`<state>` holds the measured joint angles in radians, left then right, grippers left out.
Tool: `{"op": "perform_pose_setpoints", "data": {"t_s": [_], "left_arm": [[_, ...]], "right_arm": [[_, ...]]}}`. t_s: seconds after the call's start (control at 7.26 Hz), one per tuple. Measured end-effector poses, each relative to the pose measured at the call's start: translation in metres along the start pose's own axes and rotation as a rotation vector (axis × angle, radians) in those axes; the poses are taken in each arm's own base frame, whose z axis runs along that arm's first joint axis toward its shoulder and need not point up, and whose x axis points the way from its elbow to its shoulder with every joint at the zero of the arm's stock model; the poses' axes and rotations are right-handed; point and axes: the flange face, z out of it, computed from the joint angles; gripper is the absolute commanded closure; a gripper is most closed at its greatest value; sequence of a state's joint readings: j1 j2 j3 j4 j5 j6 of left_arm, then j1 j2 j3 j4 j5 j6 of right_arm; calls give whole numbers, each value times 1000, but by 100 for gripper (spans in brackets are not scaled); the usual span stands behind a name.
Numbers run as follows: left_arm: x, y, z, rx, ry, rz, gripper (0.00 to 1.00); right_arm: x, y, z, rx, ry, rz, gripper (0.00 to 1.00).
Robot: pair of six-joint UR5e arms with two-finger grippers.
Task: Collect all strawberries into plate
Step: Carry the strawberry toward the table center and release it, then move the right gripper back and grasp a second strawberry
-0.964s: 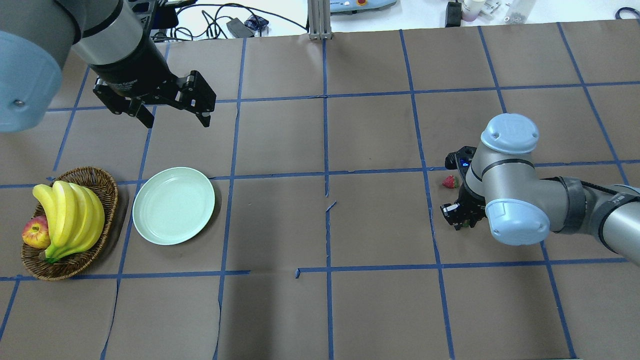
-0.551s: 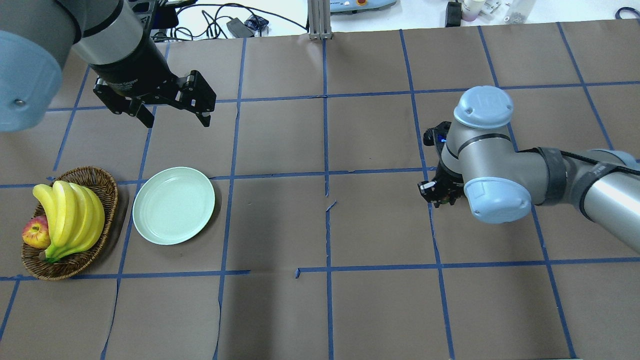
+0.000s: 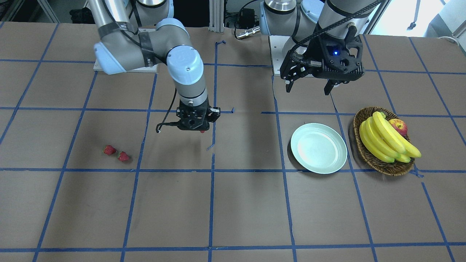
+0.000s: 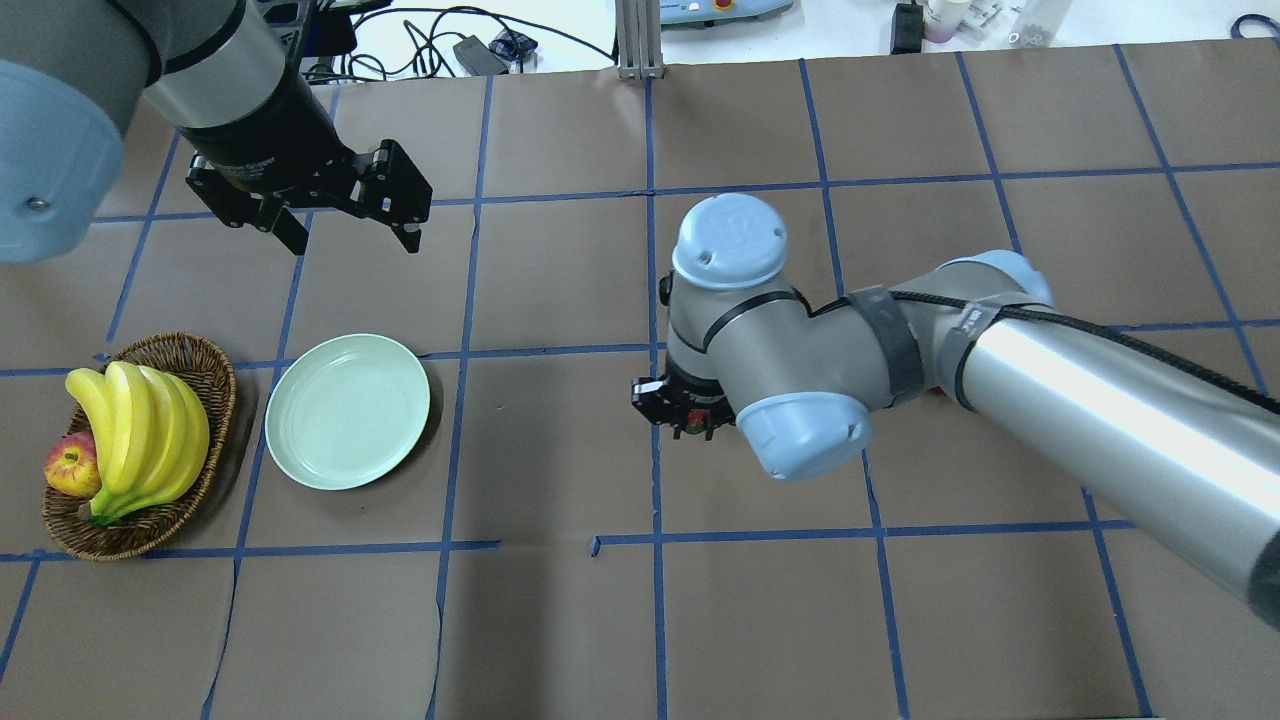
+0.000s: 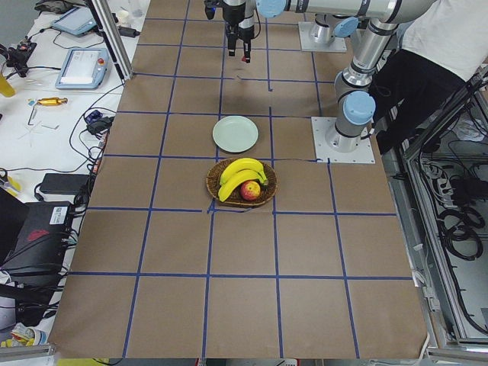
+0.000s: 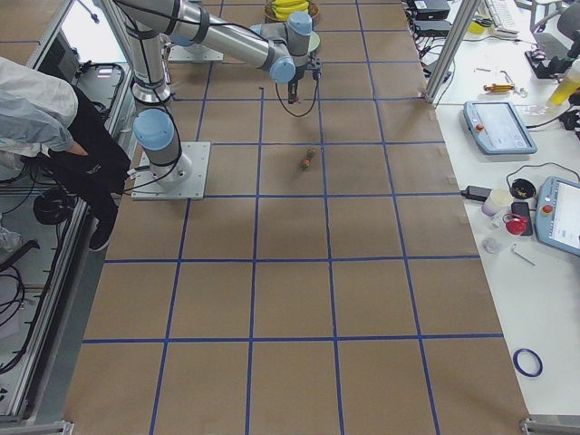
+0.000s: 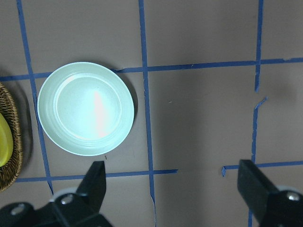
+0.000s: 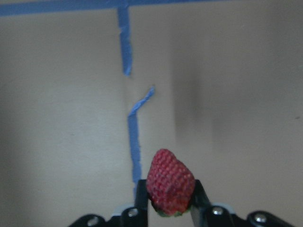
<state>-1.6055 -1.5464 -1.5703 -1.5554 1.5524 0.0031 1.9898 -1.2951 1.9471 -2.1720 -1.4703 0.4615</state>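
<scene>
My right gripper is shut on a strawberry and holds it above the middle of the table; it also shows in the front view. Two more strawberries lie side by side on the table, far to my right. The pale mint-green plate lies bare on my left, also seen in the left wrist view and the front view. My left gripper is open and empty, hovering above the table beyond the plate.
A wicker basket with bananas and an apple stands just left of the plate. Blue tape lines mark a grid on the brown table. Cables and devices lie past the far edge.
My right arm has swept left from the strawberry spot to the table's middle, carrying one strawberry. My left arm has not moved.
</scene>
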Motion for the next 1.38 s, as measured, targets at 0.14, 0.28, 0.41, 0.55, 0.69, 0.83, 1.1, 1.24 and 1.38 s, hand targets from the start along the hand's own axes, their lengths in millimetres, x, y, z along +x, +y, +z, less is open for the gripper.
{"op": "perform_pose_setpoints", "data": {"t_s": [0.14,0.28,0.41,0.55,0.69,0.83,1.1,1.24,1.38], "left_arm": [[0,0,0,0,0,0,0],[0,0,0,0,0,-1,0],[0,0,0,0,0,-1,0],[0,0,0,0,0,-1,0],[0,0,0,0,0,-1,0],[0,0,0,0,0,0,0],[0,0,0,0,-1,0,0],[0,0,0,0,-2,0,0],[0,0,0,1,-3,0,0]], "right_arm": [[-24,16,17,-11,1,8,100],[-35,24,28,-22,6,9,36],[-38,28,35,-30,8,10,0],[-40,29,37,-33,0,9,0],[-42,29,36,-33,-17,8,0],[-43,28,35,-31,-31,4,0],[-35,19,28,-9,-26,-76,0],[-13,0,22,13,0,-125,0],[26,-29,11,34,26,-117,0]]}}
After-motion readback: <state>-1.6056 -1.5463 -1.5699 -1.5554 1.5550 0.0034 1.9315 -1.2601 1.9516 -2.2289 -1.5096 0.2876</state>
